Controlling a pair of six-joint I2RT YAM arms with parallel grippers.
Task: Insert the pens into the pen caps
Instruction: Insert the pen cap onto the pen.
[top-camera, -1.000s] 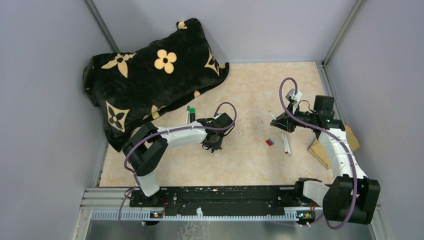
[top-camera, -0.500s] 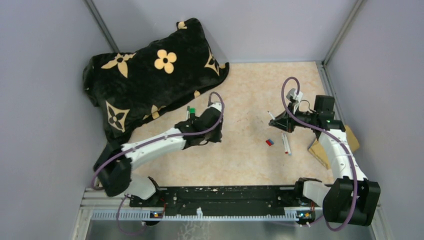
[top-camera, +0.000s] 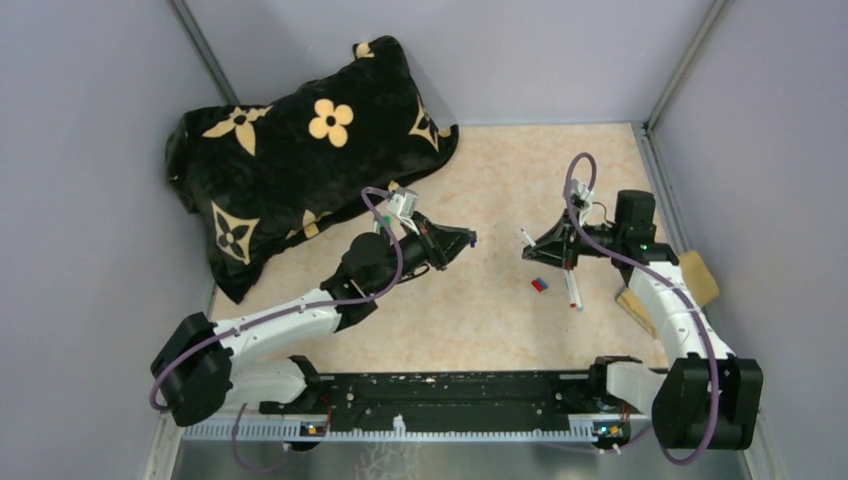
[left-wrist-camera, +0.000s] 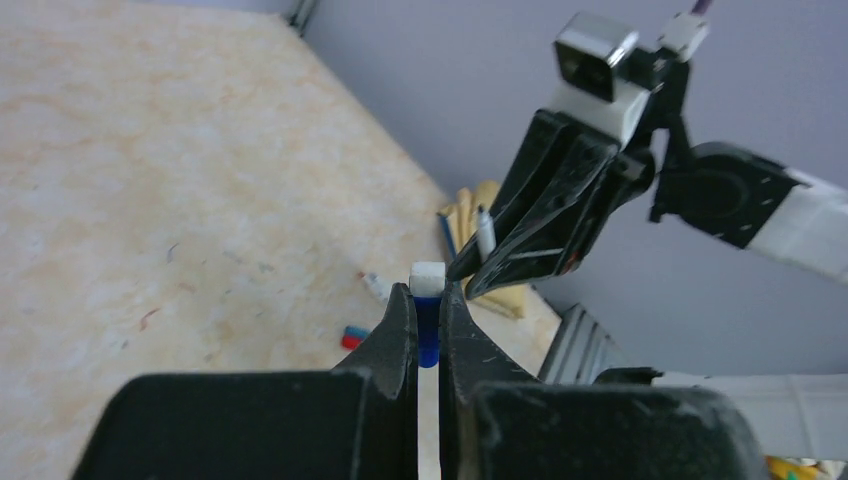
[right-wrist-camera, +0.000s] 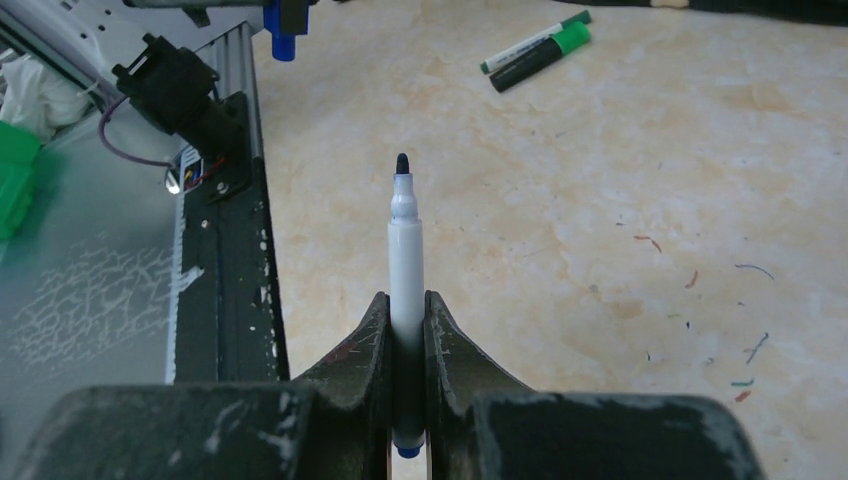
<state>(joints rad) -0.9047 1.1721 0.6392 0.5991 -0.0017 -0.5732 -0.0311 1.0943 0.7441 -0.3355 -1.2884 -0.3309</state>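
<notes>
Cap, blue (left-wrist-camera: 428, 330), gripped in closed left jaws, held raised above bench (top-camera: 480, 320), pointed toward right arm. White-barrelled pen (right-wrist-camera: 405, 270), dark tip uncovered, clamped in closed right jaws and aimed at cap, gap seen between them. Red-ended pen (top-camera: 571, 288) and red-and-blue caps (top-camera: 539, 284) pictured lying on bench; two green-ended pens (right-wrist-camera: 535, 45) pictured beside flowered blanket (top-camera: 300, 150).
</notes>
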